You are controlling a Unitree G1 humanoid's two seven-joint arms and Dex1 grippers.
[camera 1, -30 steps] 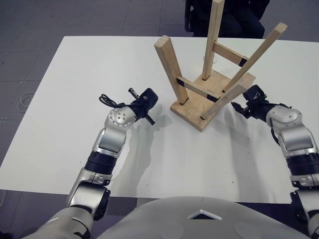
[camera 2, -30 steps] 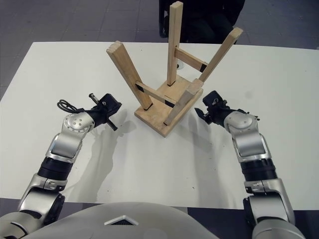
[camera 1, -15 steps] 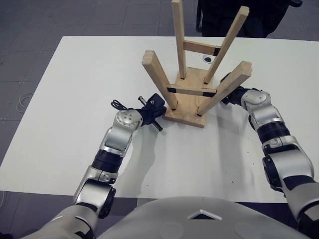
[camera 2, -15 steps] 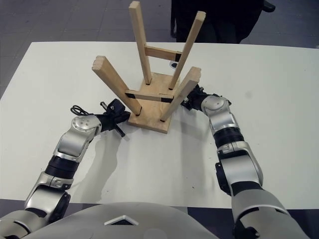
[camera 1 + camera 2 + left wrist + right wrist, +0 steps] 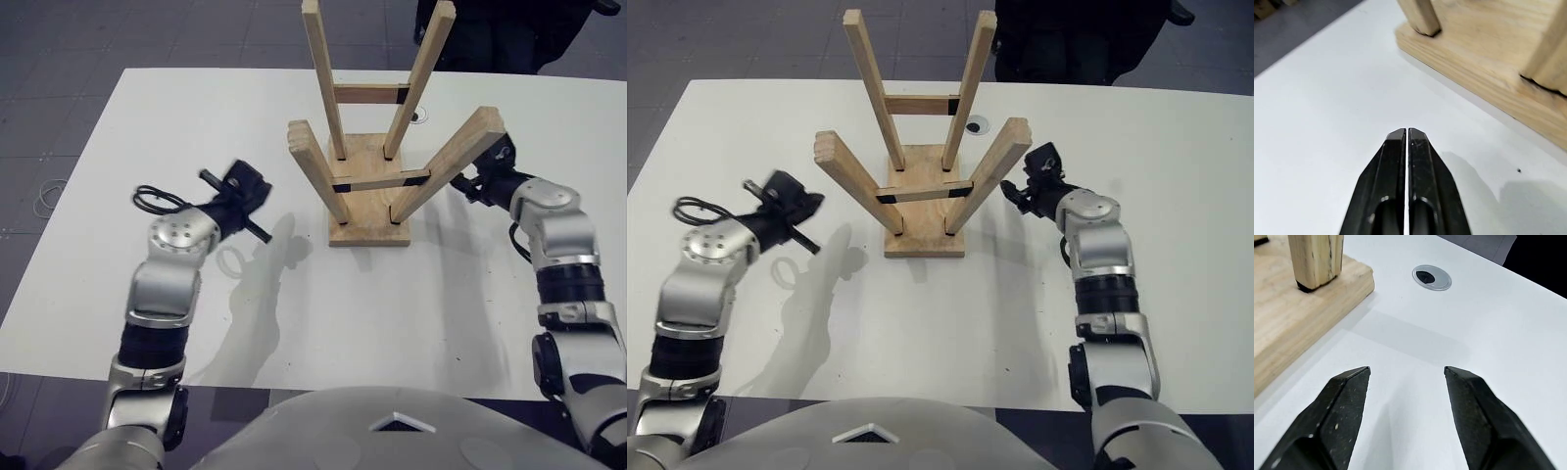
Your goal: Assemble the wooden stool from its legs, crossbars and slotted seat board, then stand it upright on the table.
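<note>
1. Stool is sitting assembled but upside down mid-table. Its seat board is lying flat and its four legs are pointing up and splaying outward, with crossbars in place.
2. Left end effector is hovering off the stool's left side, clearly apart from it. Its fingers are pressed together and holding nothing.
3. Right end effector is sitting just beside the seat board's right edge, under the near right leg. Its jaws are partly open and empty.
4. Right arm is nearer. The stool is lying to its left, with the leg's long axis slanting up toward that arm.
5. Judging: the flip to upright is the step remaining, probably needing both arms.
</note>
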